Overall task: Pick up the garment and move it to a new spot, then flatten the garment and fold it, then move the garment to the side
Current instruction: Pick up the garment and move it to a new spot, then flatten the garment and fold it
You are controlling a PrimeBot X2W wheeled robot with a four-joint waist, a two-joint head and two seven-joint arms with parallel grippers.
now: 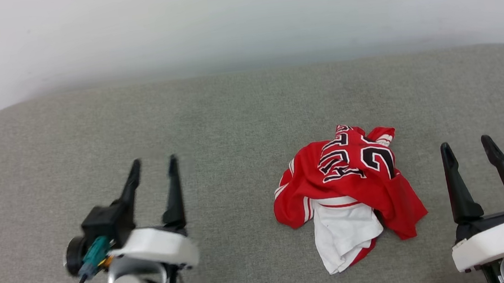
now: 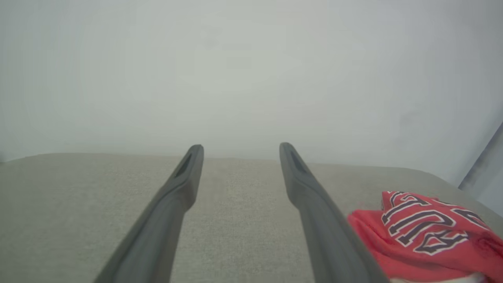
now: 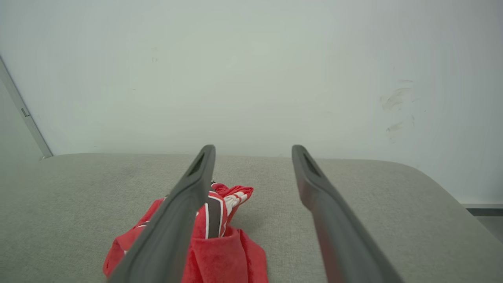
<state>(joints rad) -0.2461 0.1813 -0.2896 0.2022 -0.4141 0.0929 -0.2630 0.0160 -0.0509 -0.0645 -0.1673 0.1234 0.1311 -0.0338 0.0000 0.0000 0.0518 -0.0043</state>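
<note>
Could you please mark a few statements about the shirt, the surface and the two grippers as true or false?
1. The garment lies crumpled on the grey cushion. True.
2. The left gripper is shut on the garment. False: its fingers stand apart over bare cushion, holding nothing.
3. The garment lies between the two grippers, nearer the right gripper. True.
4. The garment is folded into a neat rectangle. False: it is bunched up, with a white part showing at the near side.
</note>
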